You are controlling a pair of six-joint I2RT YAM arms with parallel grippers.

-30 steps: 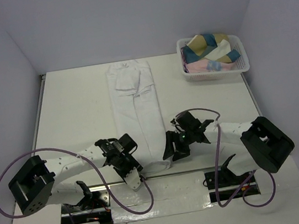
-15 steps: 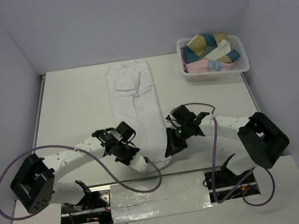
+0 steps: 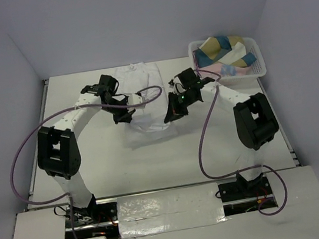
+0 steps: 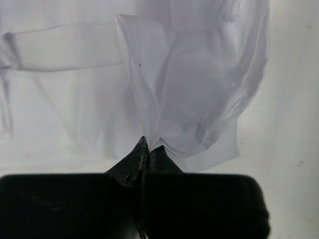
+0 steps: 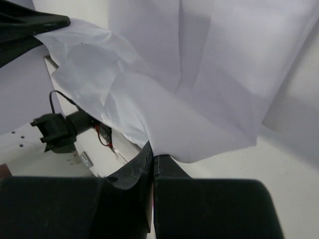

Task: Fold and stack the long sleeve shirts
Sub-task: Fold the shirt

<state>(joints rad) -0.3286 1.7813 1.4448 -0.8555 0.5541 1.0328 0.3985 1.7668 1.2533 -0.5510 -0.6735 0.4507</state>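
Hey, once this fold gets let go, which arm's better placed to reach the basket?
Right. The right gripper, shut on the shirt, hangs nearer the basket at the far right corner; the left gripper, also shut on the shirt, is across the cloth from it.

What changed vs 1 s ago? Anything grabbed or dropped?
Both arms swung from the near edge to the far side. The left gripper and right gripper, each shut on the shirt, carried its near hem up toward the collar, so the long strip is now doubled over. The basket stayed put.
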